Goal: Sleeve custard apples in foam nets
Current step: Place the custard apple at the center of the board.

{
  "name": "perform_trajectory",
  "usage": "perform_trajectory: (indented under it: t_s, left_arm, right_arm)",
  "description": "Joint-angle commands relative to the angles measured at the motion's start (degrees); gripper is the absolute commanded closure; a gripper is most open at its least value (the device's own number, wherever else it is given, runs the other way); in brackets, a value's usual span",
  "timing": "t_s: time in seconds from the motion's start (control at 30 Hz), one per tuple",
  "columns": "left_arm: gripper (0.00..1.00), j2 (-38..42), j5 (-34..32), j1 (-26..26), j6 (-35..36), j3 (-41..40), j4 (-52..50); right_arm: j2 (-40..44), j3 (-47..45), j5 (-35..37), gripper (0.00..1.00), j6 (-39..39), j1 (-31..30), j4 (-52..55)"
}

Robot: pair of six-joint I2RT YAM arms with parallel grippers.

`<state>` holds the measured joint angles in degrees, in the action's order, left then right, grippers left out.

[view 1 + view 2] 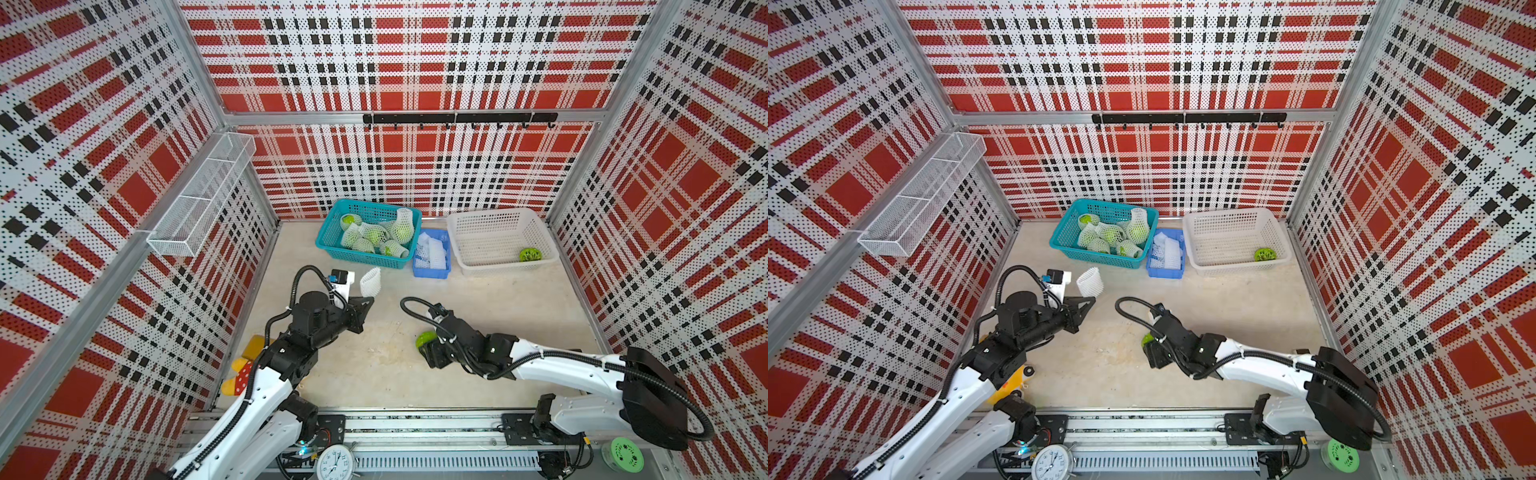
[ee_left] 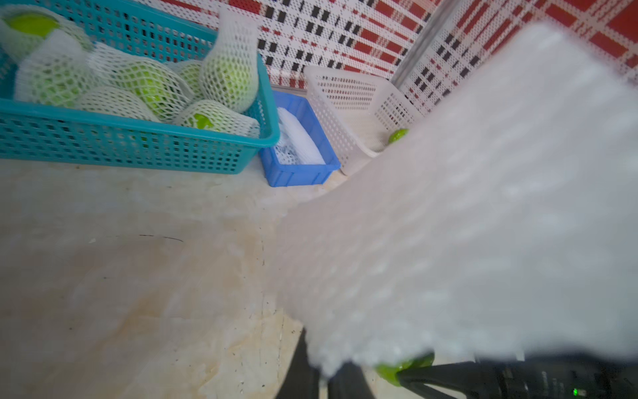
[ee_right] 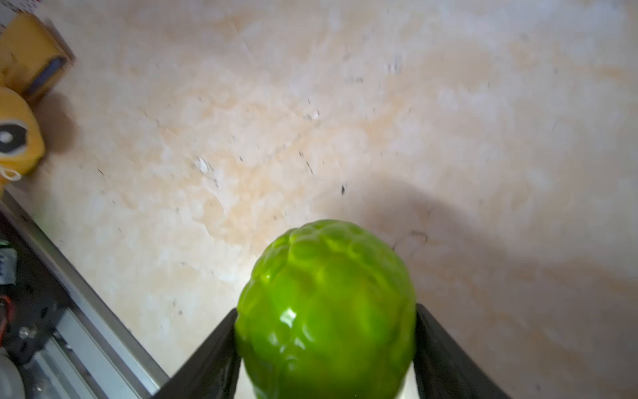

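Observation:
My left gripper is shut on the lower edge of a white foam net, held upright above the table's left middle. In the left wrist view the net is a large white blur pinched at the gripper. My right gripper is shut on a bare green custard apple low over the table's centre, a finger on each side. One more custard apple lies in the white basket.
A teal basket at the back holds several netted fruits. A blue tray of spare nets stands between the baskets. Yellow toys lie front left. A clock and green disc sit on the front rail.

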<state>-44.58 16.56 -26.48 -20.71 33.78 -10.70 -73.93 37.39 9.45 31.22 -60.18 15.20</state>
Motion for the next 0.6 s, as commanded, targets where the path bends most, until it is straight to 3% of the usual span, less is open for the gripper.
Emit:
perform_trajectory:
  t_s: [0.0,0.33,0.57]
  left_arm:
    - [0.91,-1.70,1.02,-2.92,1.65,1.02,1.46]
    - [0.89,-4.61,1.82,-3.67,0.80,1.42,0.72]
    - [0.86,-5.83,3.69,-4.10,1.47,2.05,0.51]
  right_arm:
    - [0.33,-2.79,2.66,0.41,5.16,-1.49,-1.53]
    - [2.74,-2.56,5.87,0.10,1.01,-2.04,-0.96]
    - [9.52,-0.25,8.91,0.05,-4.48,-1.35,3.17]
